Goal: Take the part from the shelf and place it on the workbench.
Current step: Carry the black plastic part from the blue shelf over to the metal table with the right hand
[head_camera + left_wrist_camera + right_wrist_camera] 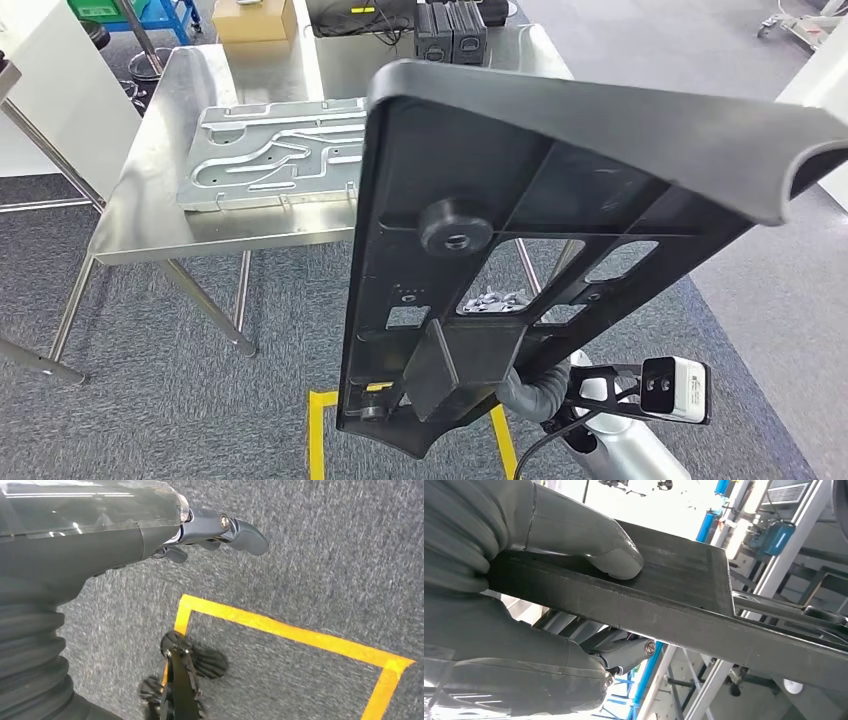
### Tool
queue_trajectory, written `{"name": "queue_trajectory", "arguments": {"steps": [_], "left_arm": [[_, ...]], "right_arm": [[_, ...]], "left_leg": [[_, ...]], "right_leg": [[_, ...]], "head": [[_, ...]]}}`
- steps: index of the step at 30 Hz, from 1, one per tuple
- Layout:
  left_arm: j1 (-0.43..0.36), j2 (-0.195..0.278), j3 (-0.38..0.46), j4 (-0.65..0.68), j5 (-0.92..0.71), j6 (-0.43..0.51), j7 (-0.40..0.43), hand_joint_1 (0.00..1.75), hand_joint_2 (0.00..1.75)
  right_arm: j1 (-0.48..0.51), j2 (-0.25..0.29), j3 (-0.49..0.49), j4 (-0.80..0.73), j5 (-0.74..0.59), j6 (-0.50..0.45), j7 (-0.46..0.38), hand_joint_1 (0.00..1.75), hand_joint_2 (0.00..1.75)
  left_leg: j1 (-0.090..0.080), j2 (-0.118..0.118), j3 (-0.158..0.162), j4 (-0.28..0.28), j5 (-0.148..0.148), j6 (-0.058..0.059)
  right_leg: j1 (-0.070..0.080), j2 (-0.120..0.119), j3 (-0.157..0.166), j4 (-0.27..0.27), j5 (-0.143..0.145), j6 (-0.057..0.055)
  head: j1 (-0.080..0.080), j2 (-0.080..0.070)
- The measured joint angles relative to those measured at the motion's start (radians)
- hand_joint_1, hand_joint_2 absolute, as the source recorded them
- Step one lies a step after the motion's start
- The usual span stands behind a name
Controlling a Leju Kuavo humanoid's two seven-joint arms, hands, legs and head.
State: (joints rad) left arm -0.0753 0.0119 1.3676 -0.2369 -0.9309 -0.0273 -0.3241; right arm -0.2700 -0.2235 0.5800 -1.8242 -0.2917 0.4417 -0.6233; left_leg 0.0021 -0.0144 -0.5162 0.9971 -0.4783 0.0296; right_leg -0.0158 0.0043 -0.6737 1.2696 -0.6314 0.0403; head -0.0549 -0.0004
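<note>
place: a workshop
signs I see: steel workbench (150, 215), stamped metal panel (270, 155), yellow floor tape (280, 627), grey carpet (150, 400)

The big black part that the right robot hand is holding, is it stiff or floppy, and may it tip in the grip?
The black part probably is stiff: it stays straight though the right robot hand grips just its lower end. Its ribs and cut-outs suggest light moulded plastic. Held so far off-centre, it may swing or tip.

The part (560, 200) hangs before the workbench (150, 200), on which a metal plate (270, 155) lies.
</note>
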Motion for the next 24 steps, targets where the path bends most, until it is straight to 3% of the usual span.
{"name": "queue_trajectory", "arguments": {"steps": [1,3,5,7,9,11,13,15,16,17,19,20,21,22,24], "left_arm": [[0.0,-0.001,0.0,0.0,0.001,0.001,0.0,0.0,1.75],[0.0,-0.002,0.0,0.0,0.003,0.002,0.0,0.0,1.75],[-0.001,-0.001,0.0,0.0,0.003,0.003,0.0,0.0,1.75],[-0.001,0.0,0.0,0.0,0.004,0.004,0.0,0.0,1.75],[-0.002,0.001,0.0,0.0,0.004,0.004,0.0,0.0,1.75],[-0.005,0.001,0.0,0.0,0.004,0.004,0.0,0.0,1.75],[-0.004,0.0,0.0,0.0,0.005,0.005,0.001,0.0,1.75],[0.001,-0.001,0.0,0.0,0.006,0.006,0.0,0.0,1.75],[0.002,-0.002,0.0,0.0,0.007,0.006,0.0,0.0,1.75],[0.004,-0.002,0.0,0.0,0.008,0.006,-0.001,0.0,1.75],[0.009,-0.001,0.0,0.0,0.009,0.005,-0.003,0.0,1.75],[0.011,0.0,0.0,0.0,0.01,0.005,-0.003,0.0,1.75],[0.012,0.001,0.0,0.0,0.01,0.004,-0.005,0.0,1.75],[0.01,0.002,0.0,0.0,0.01,0.004,-0.006,0.0,1.75],[0.005,0.002,0.0,0.0,0.01,0.002,-0.009,0.0,1.75]], "right_arm": [[0.002,0.002,-0.001,0.0,0.001,0.002,0.0,1.75,1.75],[0.006,0.005,-0.005,0.0,0.002,0.007,0.0,1.75,1.75],[0.012,0.008,-0.009,0.0,0.004,0.013,0.0,1.75,1.75],[0.016,0.013,-0.011,-0.001,0.005,0.014,0.0,1.75,1.75],[0.018,0.018,-0.013,-0.002,0.005,0.015,0.0,1.75,1.75],[0.02,0.023,-0.014,-0.002,0.005,0.015,0.0,1.75,1.75],[0.022,0.025,-0.014,-0.002,0.007,0.016,0.0,1.75,1.75],[0.025,0.028,-0.014,-0.002,0.012,0.016,0.0,1.75,1.75],[0.027,0.03,-0.015,-0.002,0.016,0.016,0.001,1.75,1.75],[0.029,0.032,-0.016,-0.001,0.02,0.016,0.001,1.75,1.75],[0.034,0.036,-0.022,0.001,0.033,0.014,0.002,1.75,1.75],[0.038,0.038,-0.026,0.002,0.042,0.013,0.002,1.75,1.75],[0.042,0.04,-0.03,0.003,0.054,0.011,0.002,1.75,1.75],[0.046,0.042,-0.033,0.003,0.064,0.01,0.002,1.75,1.75],[0.051,0.045,-0.04,0.002,0.077,0.008,0.002,1.75,1.75]], "left_leg": [[0.002,-0.002,0.016,0.0,-0.012,-0.004],[0.005,-0.005,0.047,0.001,-0.04,-0.014],[0.002,-0.005,0.069,-0.004,-0.063,-0.027],[0.0,-0.004,0.083,-0.001,-0.065,-0.04],[0.001,-0.001,0.072,0.05,-0.056,-0.051],[0.004,0.004,0.004,0.168,-0.076,-0.06],[0.004,0.007,-0.092,0.281,-0.135,-0.063],[0.003,0.007,-0.151,0.292,-0.171,-0.055],[0.001,0.007,-0.161,0.253,-0.154,-0.045],[-0.003,0.007,-0.163,0.194,-0.106,-0.031],[-0.016,0.003,-0.155,0.086,0.026,-0.008],[-0.023,0.002,-0.148,0.058,0.068,-0.001],[-0.028,-0.001,-0.14,0.045,0.082,0.002],[-0.03,-0.004,-0.125,0.038,0.071,0.005],[-0.027,-0.012,-0.089,0.015,0.06,0.013]], "right_leg": [[-0.001,-0.001,0.002,-0.049,0.032,0.001],[-0.002,-0.006,0.027,-0.171,0.141,-0.001],[0.0,-0.01,0.044,-0.227,0.196,-0.017],[0.0,-0.007,0.057,-0.231,0.186,-0.037],[-0.001,-0.005,0.083,-0.238,0.178,-0.053],[0.001,-0.006,0.109,-0.243,0.161,-0.064],[0.005,-0.005,0.129,-0.245,0.141,-0.069],[0.012,-0.003,0.156,-0.247,0.118,-0.072],[0.016,-0.003,0.174,-0.249,0.105,-0.073],[0.021,-0.003,0.191,-0.251,0.092,-0.074],[0.027,-0.003,0.224,-0.255,0.064,-0.072],[0.027,-0.002,0.237,-0.259,0.053,-0.068],[0.025,-0.001,0.249,-0.258,0.05,-0.062],[0.023,-0.002,0.254,-0.249,0.053,-0.056],[0.02,-0.004,0.23,-0.177,0.081,-0.044]], "head": [[0.0,0.0],[0.0,0.0],[0.0,0.0],[0.0,0.0],[-0.001,0.0],[-0.001,0.0],[-0.001,0.0],[-0.001,0.0],[-0.001,0.0],[-0.001,0.0],[-0.001,0.0],[-0.001,0.0],[-0.001,0.0],[-0.001,0.0],[-0.001,0.0]]}}
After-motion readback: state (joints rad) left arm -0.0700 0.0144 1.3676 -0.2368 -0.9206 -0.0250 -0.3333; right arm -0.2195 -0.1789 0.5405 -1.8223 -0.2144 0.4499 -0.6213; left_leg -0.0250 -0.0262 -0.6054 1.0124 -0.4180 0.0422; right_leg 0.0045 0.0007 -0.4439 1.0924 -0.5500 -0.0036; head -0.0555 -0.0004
